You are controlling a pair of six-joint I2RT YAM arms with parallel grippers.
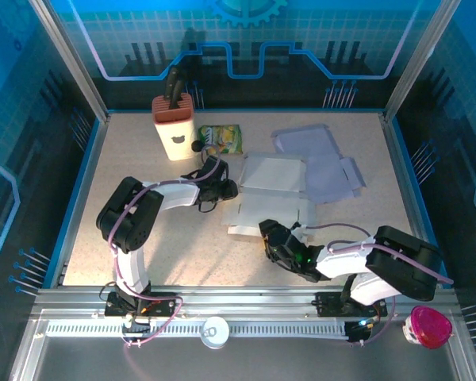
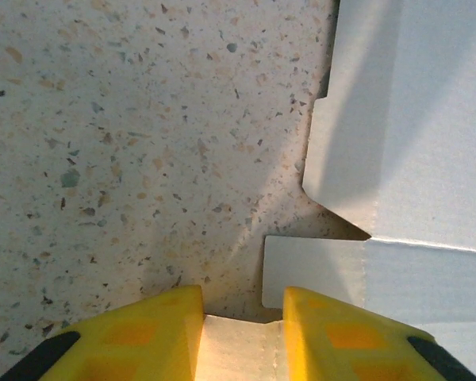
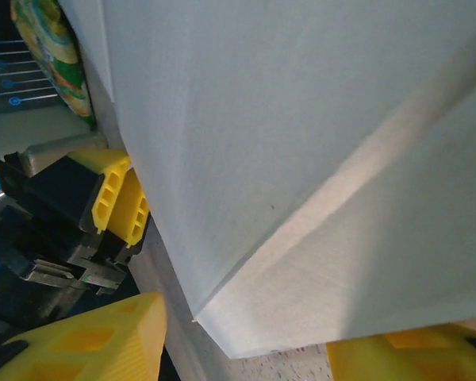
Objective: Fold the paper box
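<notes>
Where blue walls ring the speckled table, a box lies, seemingly flat.

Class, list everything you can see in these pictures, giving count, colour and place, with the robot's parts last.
white flat paper box: one, white, table centre.
lilac flat paper sheets: apparently two, lilac, right of the box, overlapping.
green-and-yellow snack packet: one, beyond the box, to its left.
cream holder with brown top: one, black handles in it, far left.
pink round container: one, off the table, near right.
white round disc: one, near rail.
left gripper: one, yellow fingers, at the box's left flap.
right gripper: one, yellow fingers, either side of a box corner.
</notes>
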